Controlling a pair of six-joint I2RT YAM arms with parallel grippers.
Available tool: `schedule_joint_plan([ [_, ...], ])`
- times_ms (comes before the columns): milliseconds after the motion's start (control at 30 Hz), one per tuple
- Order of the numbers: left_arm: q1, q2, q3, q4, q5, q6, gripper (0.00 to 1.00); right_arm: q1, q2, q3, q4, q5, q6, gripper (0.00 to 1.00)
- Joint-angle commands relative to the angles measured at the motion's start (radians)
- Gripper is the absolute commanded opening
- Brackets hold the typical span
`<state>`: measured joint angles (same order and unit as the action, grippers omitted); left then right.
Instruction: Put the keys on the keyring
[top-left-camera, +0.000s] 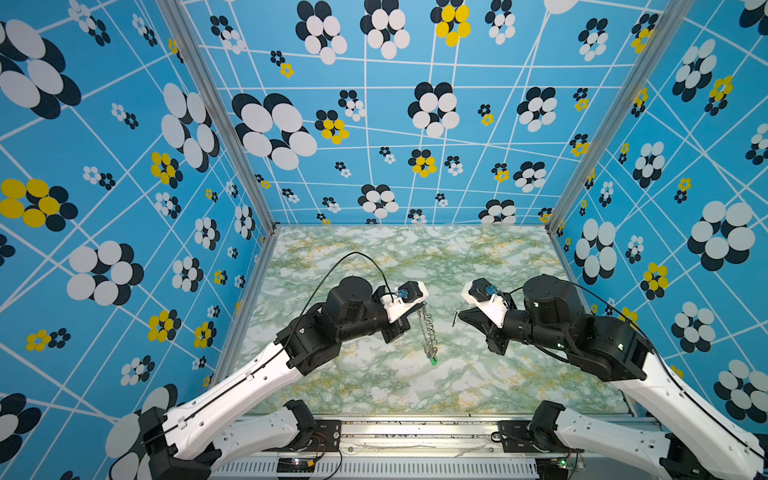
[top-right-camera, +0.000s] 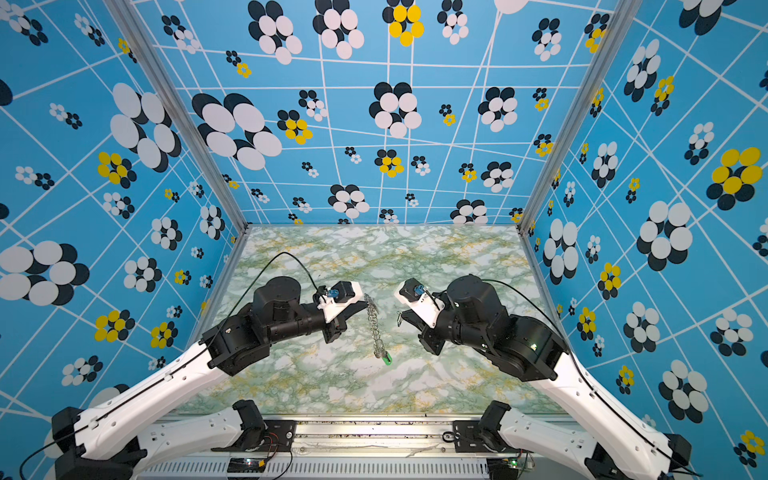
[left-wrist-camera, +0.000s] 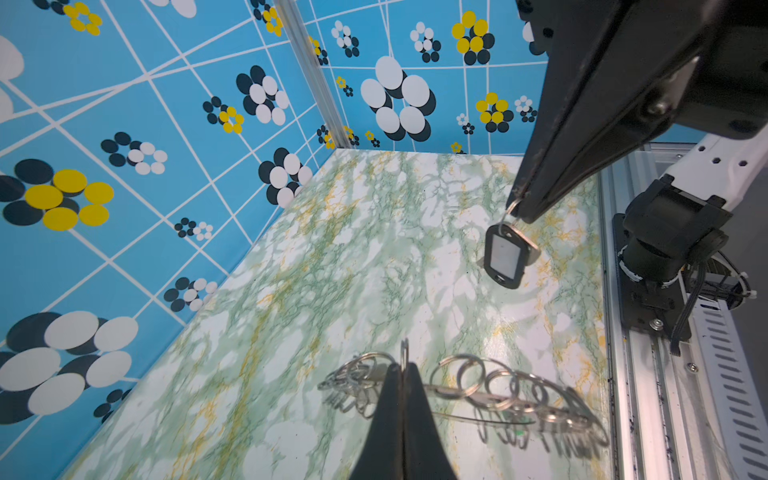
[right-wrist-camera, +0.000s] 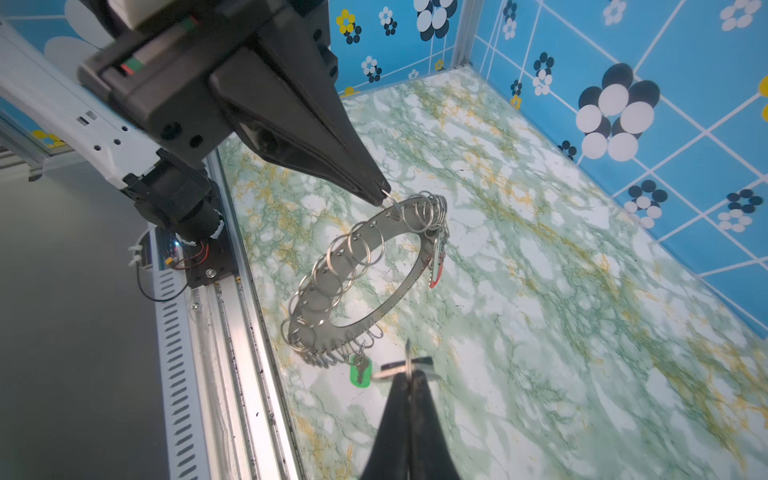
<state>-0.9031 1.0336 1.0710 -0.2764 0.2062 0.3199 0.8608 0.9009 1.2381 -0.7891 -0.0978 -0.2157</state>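
Dangles keyring (right-wrist-camera: 328, 330) from clenched left gripper (right-wrist-camera: 382, 196); pinches black-tagged key (left-wrist-camera: 505, 257) in right gripper (left-wrist-camera: 521, 210), just beside keyring; apparently mid-threading, needs fine alignment next.

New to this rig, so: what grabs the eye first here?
The keyring hangs in mid-air from the left gripper, a green-tagged key dangling at its low end. Facing it, the right gripper pinches the black-tagged key by its loop. Around them stand loud blue flowered walls.
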Motion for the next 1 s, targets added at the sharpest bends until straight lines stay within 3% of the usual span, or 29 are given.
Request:
schedule_joint_plan([
  [0,-0.03,0.006,0.066,0.071,0.015,0.047,0.0,0.001,-0.049,-0.049,0.003,0.024,-0.046,0.0],
  [367,-0.082,0.054,-0.046,0.273,0.046,-0.012,0.0,0.001,-0.083,-0.037,-0.023,-0.008,-0.119,0.0],
  [700,-0.032,0.031,-0.093,0.267,0.287,0.059,0.0,0.001,-0.145,-0.109,-0.018,-0.087,-0.198,0.0],
  [967,-0.042,0.002,-0.123,0.284,0.345,0.112,0.0,0.001,-0.109,-0.095,-0.01,-0.145,-0.202,0.0],
])
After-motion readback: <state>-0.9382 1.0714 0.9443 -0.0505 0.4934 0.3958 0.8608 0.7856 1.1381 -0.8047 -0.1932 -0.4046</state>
